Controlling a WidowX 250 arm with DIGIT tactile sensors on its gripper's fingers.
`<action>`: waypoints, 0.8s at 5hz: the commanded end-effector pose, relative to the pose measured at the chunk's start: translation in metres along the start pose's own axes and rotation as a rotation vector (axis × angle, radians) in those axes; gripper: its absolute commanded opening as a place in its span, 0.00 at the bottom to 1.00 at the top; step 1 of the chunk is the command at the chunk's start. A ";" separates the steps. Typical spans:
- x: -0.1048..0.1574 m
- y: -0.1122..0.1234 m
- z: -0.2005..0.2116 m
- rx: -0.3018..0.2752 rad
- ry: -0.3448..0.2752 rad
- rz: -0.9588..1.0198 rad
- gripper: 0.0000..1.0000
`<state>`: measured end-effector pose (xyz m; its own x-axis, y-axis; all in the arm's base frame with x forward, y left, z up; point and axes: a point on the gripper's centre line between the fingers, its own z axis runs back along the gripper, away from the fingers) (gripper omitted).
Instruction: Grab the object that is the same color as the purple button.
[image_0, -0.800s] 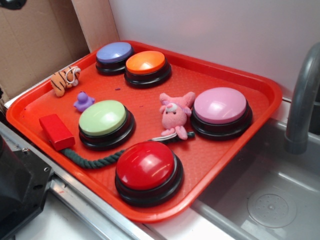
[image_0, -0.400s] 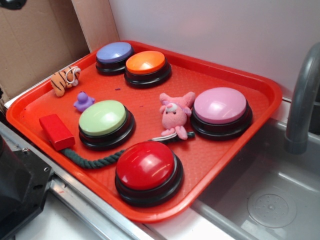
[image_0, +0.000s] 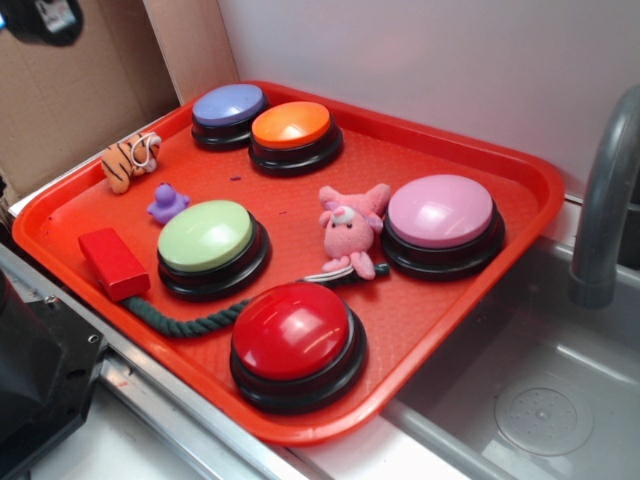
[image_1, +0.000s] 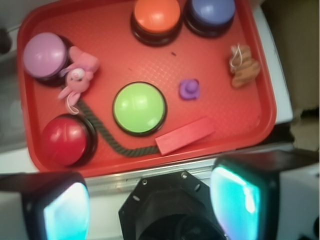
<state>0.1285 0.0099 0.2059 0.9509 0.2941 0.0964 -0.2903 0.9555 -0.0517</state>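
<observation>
- The tray (image_0: 520, 175) is glossy red plastic with rounded corners, a raised rim and a fine pebbled floor.
- 5 round domed buttons sit on black bases: the purple button (image_0: 229, 104) at the upper left of the exterior view, an orange button (image_0: 291, 124) touching it, a matte green button (image_0: 206, 236) mid-left, a larger pale pink button (image_0: 441, 211) at right and a shiny red button (image_0: 291, 331) at the bottom.
- The duck (image_0: 166, 203) is tiny, smooth and glossy purple, with a round head on a squat body. It stands on the tray floor left of the green button, apart from it; in the wrist view the duck (image_1: 190, 89) lies right of center.
- A striped orange tiger (image_0: 129, 160) lies near the duck, toward the upper left.
- A fuzzy pink plush (image_0: 350, 228) leans beside the pink button, on the end of a twisted dark green rope (image_0: 175, 321).
- A plain red block (image_0: 113, 263) rests at the rope's other end.
- The gripper (image_1: 150, 200) hangs at the bottom of the wrist view, off the tray, its 2 translucent teal fingers (image_1: 235, 195) wide apart and empty.
</observation>
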 end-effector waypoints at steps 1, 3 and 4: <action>0.023 0.035 -0.042 0.014 -0.003 0.299 1.00; 0.042 0.058 -0.091 0.072 -0.024 0.444 1.00; 0.047 0.065 -0.107 0.090 -0.053 0.535 1.00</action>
<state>0.1686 0.0774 0.0937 0.6758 0.7297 0.1040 -0.7328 0.6804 -0.0119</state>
